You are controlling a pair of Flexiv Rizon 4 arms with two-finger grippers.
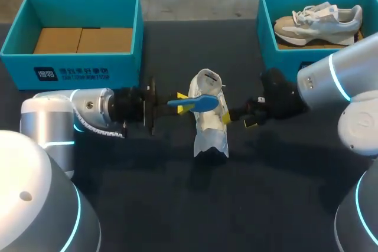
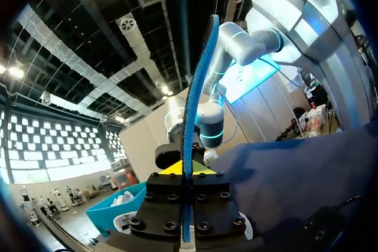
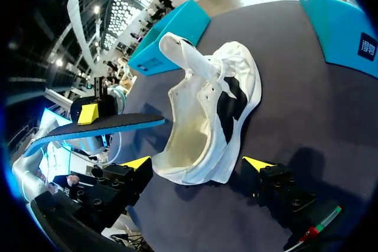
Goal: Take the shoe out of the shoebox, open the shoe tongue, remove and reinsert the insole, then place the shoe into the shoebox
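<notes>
Currently the insole [image 1: 198, 103] is clamped edge-on between the closed fingers of the left gripper [image 2: 184, 172] and is held over the shoe [image 1: 209, 119]. The shoe rests on the table [image 1: 177, 205] between both arms. The right gripper [image 3: 198, 166] is spread wide around the heel, with nothing grasped. With the shoe unheld, it could be pushed aside or tipped by the insole. The thin insole could be buckled against the tongue [image 3: 186, 54]. Contact between the right fingers and the shoe cannot be told. The toe cavity is hidden. The right shoebox [image 1: 269, 25] is partly covered by the arm.
</notes>
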